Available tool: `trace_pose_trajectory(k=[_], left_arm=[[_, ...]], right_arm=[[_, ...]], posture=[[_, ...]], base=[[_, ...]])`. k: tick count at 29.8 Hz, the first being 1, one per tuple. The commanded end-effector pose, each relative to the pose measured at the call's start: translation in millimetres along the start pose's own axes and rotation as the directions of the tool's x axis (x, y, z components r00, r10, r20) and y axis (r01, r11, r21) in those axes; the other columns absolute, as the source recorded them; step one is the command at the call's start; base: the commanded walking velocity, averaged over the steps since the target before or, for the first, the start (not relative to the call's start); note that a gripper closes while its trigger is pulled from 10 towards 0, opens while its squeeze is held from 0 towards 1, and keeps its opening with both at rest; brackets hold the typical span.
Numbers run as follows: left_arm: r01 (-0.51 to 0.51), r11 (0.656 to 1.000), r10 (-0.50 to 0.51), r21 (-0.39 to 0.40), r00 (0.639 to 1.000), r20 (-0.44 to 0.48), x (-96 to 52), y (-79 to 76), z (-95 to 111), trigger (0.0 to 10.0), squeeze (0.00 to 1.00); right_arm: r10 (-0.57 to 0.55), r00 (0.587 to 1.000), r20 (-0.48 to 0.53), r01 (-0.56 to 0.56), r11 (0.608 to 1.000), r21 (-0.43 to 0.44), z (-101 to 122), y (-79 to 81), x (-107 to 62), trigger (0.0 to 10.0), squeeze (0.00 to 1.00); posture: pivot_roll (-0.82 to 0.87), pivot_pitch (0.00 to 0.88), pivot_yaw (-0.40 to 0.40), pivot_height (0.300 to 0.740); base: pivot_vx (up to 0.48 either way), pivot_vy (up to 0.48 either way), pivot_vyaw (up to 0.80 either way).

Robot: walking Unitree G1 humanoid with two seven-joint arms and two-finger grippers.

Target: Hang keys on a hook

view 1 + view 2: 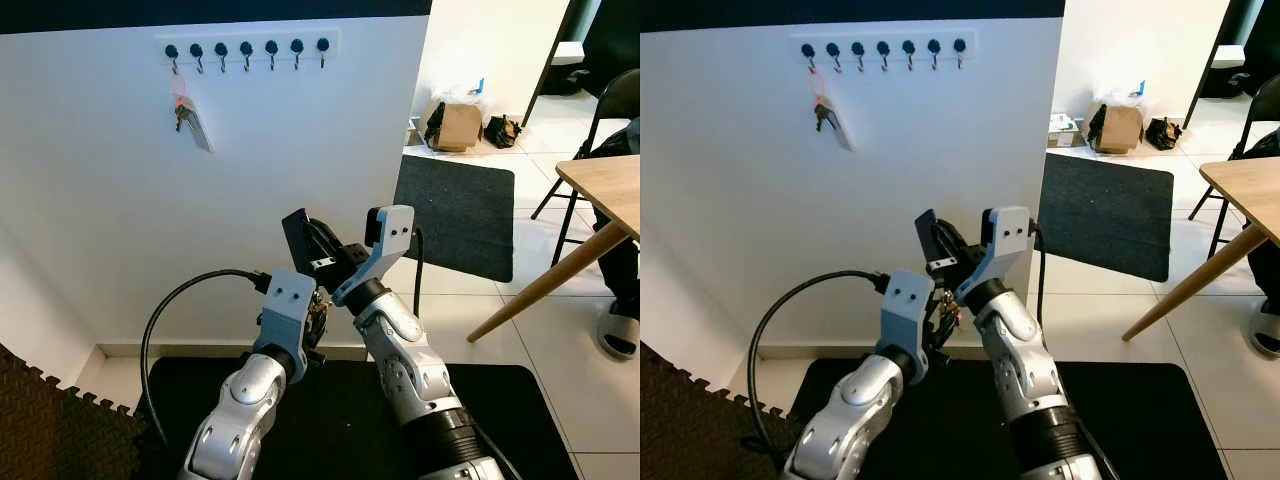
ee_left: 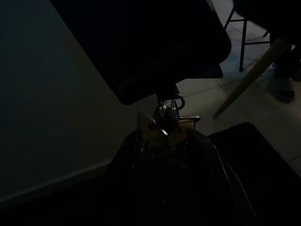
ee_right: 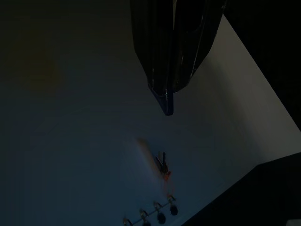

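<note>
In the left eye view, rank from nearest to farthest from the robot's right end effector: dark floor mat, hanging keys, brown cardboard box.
From the right end effector:
1. Dark floor mat, to its right, by the wall's corner.
2. Hanging keys, on the wall's leftmost hook.
3. Brown cardboard box, beyond the mat.

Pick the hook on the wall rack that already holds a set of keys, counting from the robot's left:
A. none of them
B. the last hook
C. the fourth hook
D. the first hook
D: a set of keys with a reddish tag hangs from the leftmost hook of the hook rack, while the other hooks are bare.
</note>
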State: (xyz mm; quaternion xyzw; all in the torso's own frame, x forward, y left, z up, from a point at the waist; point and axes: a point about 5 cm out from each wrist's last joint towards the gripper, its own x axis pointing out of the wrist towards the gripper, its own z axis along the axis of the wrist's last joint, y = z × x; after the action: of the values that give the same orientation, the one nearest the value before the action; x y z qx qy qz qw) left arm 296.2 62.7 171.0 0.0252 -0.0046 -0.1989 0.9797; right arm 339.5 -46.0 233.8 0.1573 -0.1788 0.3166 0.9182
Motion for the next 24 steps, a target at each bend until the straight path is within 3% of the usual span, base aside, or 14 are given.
trace_pose_trajectory(k=[1, 14, 24], left_arm=[[-0.017, 1.000, 0.017, 0.002, 1.000, -0.011, -4.2, 4.2, -4.2, 10.0, 0.00], [-0.020, 1.000, 0.020, 0.006, 0.999, -0.025, -4.9, 5.0, -7.1, 10.0, 0.00], [0.016, 1.000, -0.016, -0.003, 1.000, -0.024, -6.1, 0.2, -6.4, 10.0, 0.00]], right_arm=[[0.009, 1.000, -0.016, -0.009, 1.000, 0.015, -8.8, 5.5, -2.9, 10.0, 0.00], [-0.052, 0.999, -0.007, 0.052, 0.998, -0.028, -3.9, -12.2, -7.8, 10.0, 0.00], [-0.071, 0.997, 0.019, 0.071, 0.997, -0.028, 2.9, -17.1, -5.1, 10.0, 0.00]], posture=[[0.10, 0.214, 0.061, 0.740], [0.10, 0.222, 0.070, 0.740], [0.10, 0.224, 0.069, 0.740]], base=[[0.000, 0.000, 0.00], [0.000, 0.000, 0.00], [0.000, 0.000, 0.00]])
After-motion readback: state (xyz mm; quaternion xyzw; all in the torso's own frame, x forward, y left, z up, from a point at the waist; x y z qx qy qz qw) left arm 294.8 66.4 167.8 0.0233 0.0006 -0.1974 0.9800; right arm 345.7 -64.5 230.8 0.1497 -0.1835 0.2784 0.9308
